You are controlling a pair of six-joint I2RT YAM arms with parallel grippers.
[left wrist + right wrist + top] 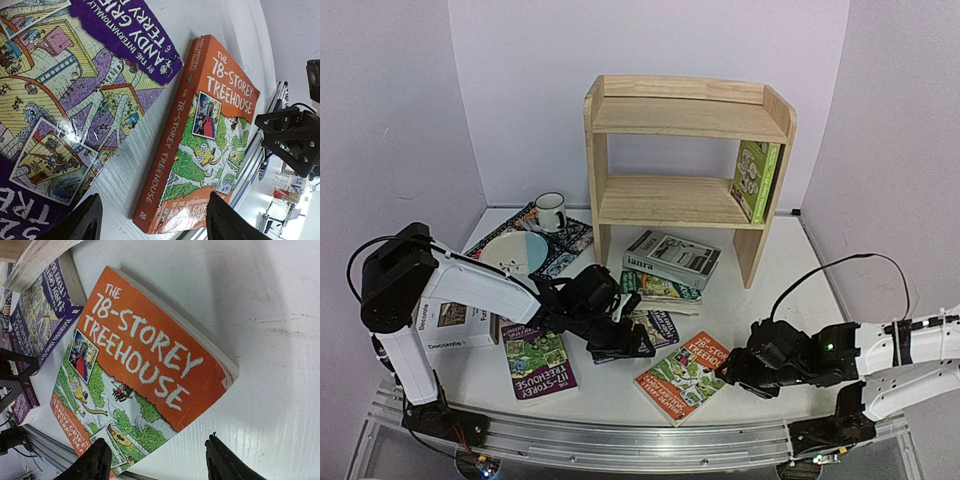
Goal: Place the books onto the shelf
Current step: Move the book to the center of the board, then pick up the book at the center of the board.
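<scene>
Far left on the surface (775,300), the thick white Decorate book (448,328) lies flat, partly hidden by the left arm (470,285). Just right of it the purple Treehouse book (540,362) lies cover-up, long axis running near to far on a slight slant. Behind them sits the dark placemat (570,240) with a white dish (515,250) and a mug (551,211). On to the left jaws: they hang low over the dark purple book (658,326), spread wide with nothing between the fingertips (80,222), so released. Behind that, the grey-white ianra book (672,258) lies on top of the light green book (660,289), both flat in front of the shelf (690,115). Moving right, the orange book (682,376) lies flat and face-up near the front edge, long axis on a diagonal, title end pointing far-right, spine along its far-left side. A strip of bare surface separates it from the dark purple one. The right jaws hover at its right-hand page edge, parted, clamping nothing. Up on the shelf's lower tier, the green book (757,180) stands upright against the right side panel, long axis vertical, cover facing left.
</scene>
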